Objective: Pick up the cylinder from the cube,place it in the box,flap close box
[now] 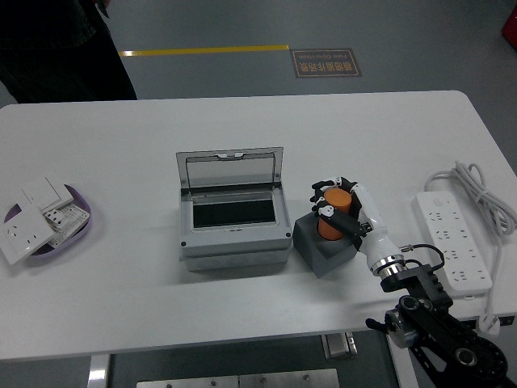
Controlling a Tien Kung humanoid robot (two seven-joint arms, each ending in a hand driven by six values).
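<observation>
Right hand (343, 212) clenched round the orange cylinder (334, 216), over the grey cube (322, 246).

Fingers (324, 196) wrap the cylinder's far and left sides, thumb across its near side. Cylinder stands at the cube's top; whether it touches the cube or is just clear of it, cannot tell. Cube sits skewed, one corner toward the near edge of the white counter (145, 307). Just left of the cube: grey box (233, 218), its clear lid (230, 171) upright at the far side, dark interior showing. Far left on the counter: purple tray (83, 222) with white switch plates (34, 218) heaped in it. Right edge: white power strip (452, 241) with its coiled cable (477, 187). Dark-clad person (56, 48) at the far left, beyond the counter; hands not visible. Left arm out of view.
</observation>
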